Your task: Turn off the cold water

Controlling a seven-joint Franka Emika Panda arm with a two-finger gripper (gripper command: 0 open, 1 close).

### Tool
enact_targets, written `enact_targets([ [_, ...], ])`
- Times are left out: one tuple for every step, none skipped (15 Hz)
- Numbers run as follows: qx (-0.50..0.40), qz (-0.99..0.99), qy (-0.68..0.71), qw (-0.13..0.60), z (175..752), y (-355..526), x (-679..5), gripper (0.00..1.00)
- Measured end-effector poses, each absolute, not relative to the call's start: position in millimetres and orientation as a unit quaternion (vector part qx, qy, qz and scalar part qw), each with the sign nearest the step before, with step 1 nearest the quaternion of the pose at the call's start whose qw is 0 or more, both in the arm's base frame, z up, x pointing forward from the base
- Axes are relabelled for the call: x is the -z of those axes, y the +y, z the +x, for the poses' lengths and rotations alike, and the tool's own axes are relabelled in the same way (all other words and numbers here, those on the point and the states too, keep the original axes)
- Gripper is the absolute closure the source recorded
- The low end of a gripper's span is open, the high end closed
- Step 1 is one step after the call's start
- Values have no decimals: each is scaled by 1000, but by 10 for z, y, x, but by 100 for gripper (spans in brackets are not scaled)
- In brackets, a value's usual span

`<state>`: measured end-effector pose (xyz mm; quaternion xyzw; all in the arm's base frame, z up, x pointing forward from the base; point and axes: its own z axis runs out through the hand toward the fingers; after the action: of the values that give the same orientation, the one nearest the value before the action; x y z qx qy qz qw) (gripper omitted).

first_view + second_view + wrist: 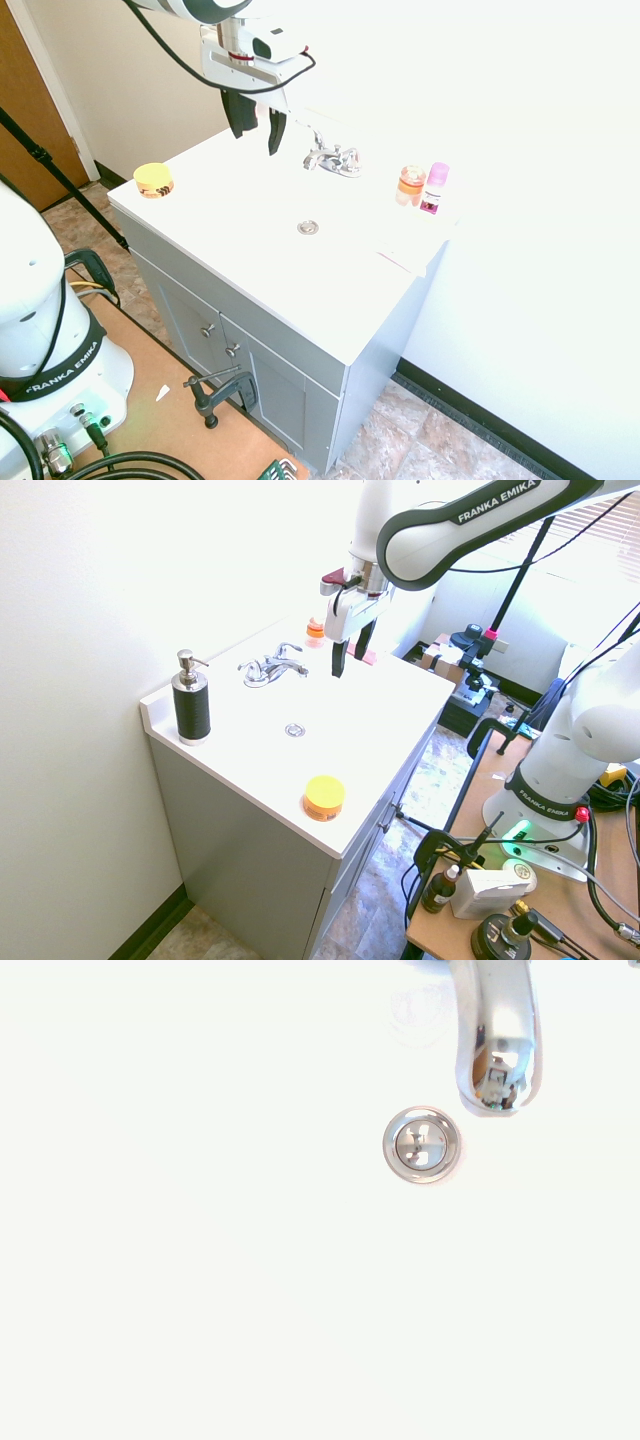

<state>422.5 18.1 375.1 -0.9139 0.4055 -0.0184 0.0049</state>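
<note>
- Both exterior views are very bright, with the pale wall and white countertop (250, 215) close to blown out.
- A window with blinds (600, 525) glows at the far right of the second exterior view.
- Shadows on the counter are faint.
- The chrome spout (500, 1050) carries sharp glints and reflections.
- The wrist view is mostly washed-out white, its drain (422, 1145) reasonably crisp.

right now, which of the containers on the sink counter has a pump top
The black pump dispenser at the counter's wall-side corner; the yellow-lidded jar and pink-capped bottle show no pump.
</note>
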Motion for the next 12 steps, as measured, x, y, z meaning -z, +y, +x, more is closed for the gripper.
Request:
enact_targets([
  [18,-914,406,6,4227,181,-3747,0],
  [24,-911,411,7,4241,176,-3751,0],
  [39,-904,425,7,4278,152,-3752,0],
  [61,-896,440,5,4335,110,-3743,0],
  [83,-888,453,1,4403,52,-3711,0],
  [101,-880,464,-5,4485,-23,-3673,0],
  [117,-874,471,-14,4579,-105,-3638,0],
  [135,-869,475,-24,4690,-192,-3603,0],
  [151,-865,478,-37,4801,-268,-3563,0],
  [160,-860,481,-47,4915,-333,-3518,0],
  [165,-858,483,-56,5030,-393,-3464,0],
  [167,-856,485,-64,5131,-449,-3408,0],
])
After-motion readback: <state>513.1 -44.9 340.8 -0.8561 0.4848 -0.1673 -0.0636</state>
